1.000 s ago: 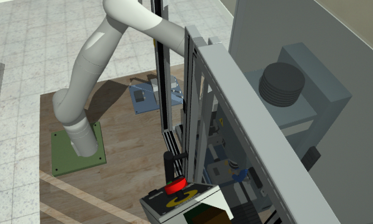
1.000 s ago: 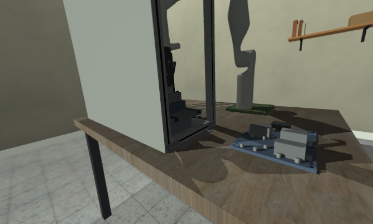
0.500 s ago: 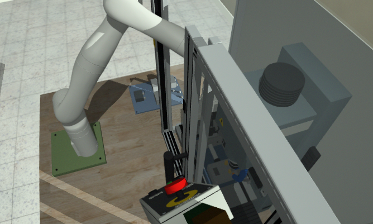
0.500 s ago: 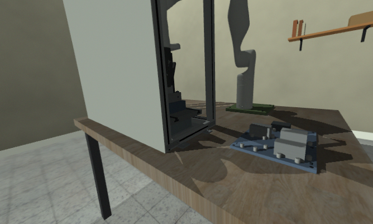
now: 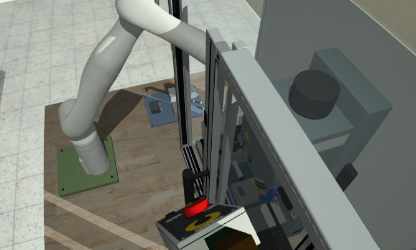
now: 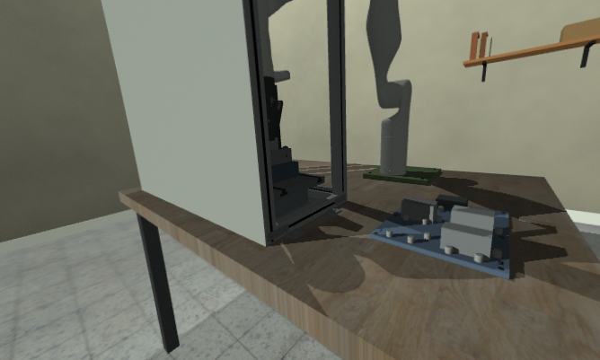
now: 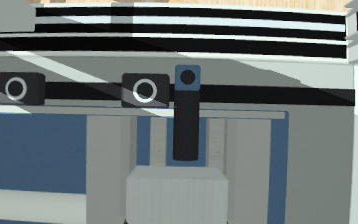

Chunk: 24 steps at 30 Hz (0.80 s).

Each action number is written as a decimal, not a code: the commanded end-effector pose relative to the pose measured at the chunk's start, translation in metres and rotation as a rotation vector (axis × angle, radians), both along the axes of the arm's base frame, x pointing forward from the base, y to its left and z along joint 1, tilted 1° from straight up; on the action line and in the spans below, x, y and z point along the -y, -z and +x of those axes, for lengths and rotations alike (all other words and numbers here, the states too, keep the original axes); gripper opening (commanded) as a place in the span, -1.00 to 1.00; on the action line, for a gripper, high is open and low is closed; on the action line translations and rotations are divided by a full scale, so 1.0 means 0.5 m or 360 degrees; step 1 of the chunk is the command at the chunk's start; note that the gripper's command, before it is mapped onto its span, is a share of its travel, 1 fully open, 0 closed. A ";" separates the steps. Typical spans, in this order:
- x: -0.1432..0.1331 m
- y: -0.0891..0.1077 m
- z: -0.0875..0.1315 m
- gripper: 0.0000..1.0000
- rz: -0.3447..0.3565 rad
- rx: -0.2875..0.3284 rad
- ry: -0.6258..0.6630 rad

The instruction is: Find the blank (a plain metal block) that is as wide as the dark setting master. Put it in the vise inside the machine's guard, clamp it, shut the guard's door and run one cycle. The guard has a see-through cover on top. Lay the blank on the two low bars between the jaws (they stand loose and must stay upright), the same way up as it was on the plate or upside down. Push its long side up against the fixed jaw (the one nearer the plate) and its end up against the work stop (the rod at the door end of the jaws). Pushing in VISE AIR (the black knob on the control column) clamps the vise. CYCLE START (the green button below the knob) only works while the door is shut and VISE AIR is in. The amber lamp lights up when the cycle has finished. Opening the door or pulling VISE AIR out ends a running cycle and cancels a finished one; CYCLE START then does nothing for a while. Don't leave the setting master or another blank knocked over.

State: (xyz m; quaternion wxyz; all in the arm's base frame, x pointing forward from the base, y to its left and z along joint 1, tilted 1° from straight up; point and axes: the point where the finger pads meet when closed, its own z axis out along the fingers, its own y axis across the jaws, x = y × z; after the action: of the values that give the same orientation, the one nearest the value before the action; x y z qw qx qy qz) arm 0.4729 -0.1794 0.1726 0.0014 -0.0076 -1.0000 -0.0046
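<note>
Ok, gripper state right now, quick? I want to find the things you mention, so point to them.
Gripper point(image 6: 279, 142): closed on the blank point(image 7: 177, 192), its fingers stopped short of fully shut; the blank is over the vise point(image 6: 294, 188).

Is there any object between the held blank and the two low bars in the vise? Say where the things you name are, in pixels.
Nothing visible blocks the way, though the blank point(image 7: 177, 197) hides what is beneath it. The work stop point(image 7: 186, 125) lies just beyond its end.
</note>
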 end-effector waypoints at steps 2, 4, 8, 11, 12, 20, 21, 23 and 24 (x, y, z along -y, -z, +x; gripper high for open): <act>0.000 0.004 0.003 -0.80 0.0004 0.0010 -0.0003; 0.000 0.004 0.003 -0.80 0.0004 0.0010 -0.0003; 0.000 0.004 0.003 -0.80 0.0004 0.0010 -0.0003; 0.000 0.004 0.003 -0.80 0.0004 0.0010 -0.0003; 0.000 0.004 0.003 -0.80 0.0004 0.0010 -0.0003; 0.000 0.009 0.004 -0.80 0.0004 0.0010 -0.0003; 0.000 0.009 0.004 -0.80 0.0004 0.0010 -0.0003; 0.000 0.009 0.004 -0.80 0.0004 0.0010 -0.0003; 0.000 0.009 0.004 -0.80 0.0004 0.0010 -0.0003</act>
State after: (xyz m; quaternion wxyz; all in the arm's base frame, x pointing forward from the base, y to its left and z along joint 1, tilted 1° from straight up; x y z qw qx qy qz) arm 0.4736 -0.1792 0.1689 0.0014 -0.0074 -1.0000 -0.0048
